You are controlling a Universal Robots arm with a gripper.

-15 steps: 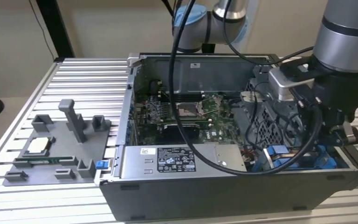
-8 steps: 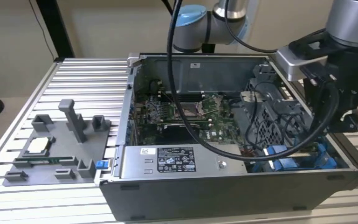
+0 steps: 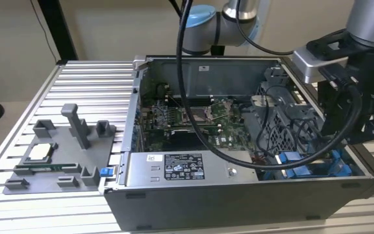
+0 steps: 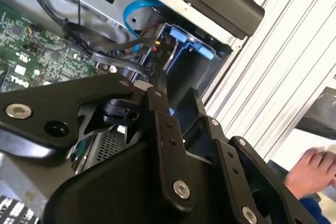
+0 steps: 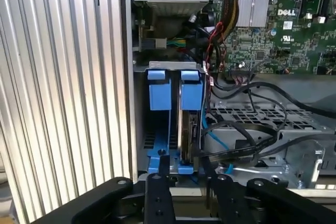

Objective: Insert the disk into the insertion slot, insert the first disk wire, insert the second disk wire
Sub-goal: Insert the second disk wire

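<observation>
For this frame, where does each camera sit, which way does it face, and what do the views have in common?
Exterior view: off the arm, above the open computer case, seeing the arm's wrist over the drive bay.
First wrist view: on the arm, facing down into the insertion slot; tool linkage along one edge.
Second wrist view: on the arm, oblique, behind the tool; a person's hand shows outside.
All share the motherboard.
</observation>
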